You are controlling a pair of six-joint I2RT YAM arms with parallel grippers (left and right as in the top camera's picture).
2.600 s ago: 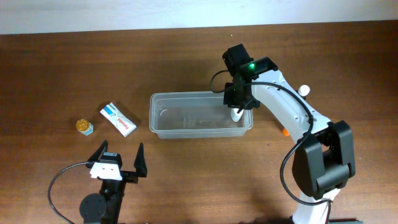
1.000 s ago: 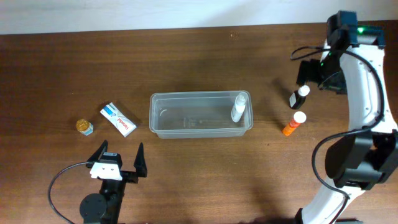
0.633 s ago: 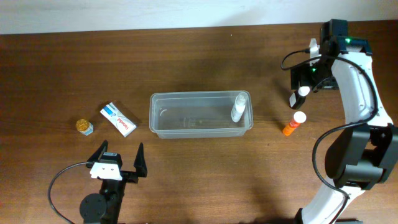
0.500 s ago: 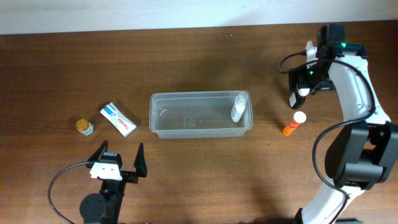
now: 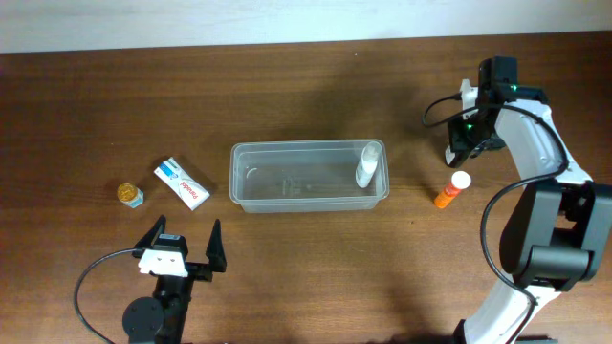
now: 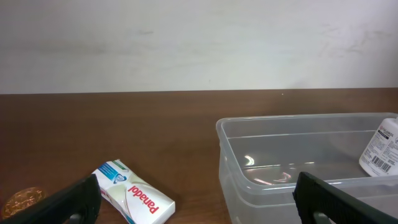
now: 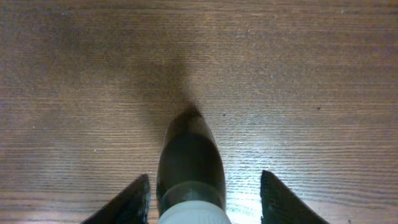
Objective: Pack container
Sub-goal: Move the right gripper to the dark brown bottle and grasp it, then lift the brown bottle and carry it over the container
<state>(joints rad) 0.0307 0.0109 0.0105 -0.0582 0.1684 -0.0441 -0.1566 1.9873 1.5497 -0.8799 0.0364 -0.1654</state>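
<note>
The clear container (image 5: 308, 196) lies mid-table, with a white bottle (image 5: 366, 165) standing in its right end. Both also show in the left wrist view: the container (image 6: 298, 155) and the white bottle (image 6: 380, 149). My right gripper (image 5: 460, 143) is open, to the right of the container. In the right wrist view its fingers (image 7: 205, 202) straddle a dark bottle (image 7: 189, 155) with a white cap, without gripping it. From overhead that bottle is mostly hidden under the gripper. My left gripper (image 5: 182, 247) is open and empty near the front left, as its wrist view (image 6: 199, 211) also shows.
An orange bottle (image 5: 451, 189) lies just in front of the right gripper. A white Panadol box (image 5: 181, 183) and a small gold-topped jar (image 5: 130, 195) lie left of the container. The box (image 6: 134, 198) and jar (image 6: 22, 200) also show in the left wrist view.
My right arm left the white bottle in the container, swung to the far right, then came down over the dark bottle. The left arm has not moved.
</note>
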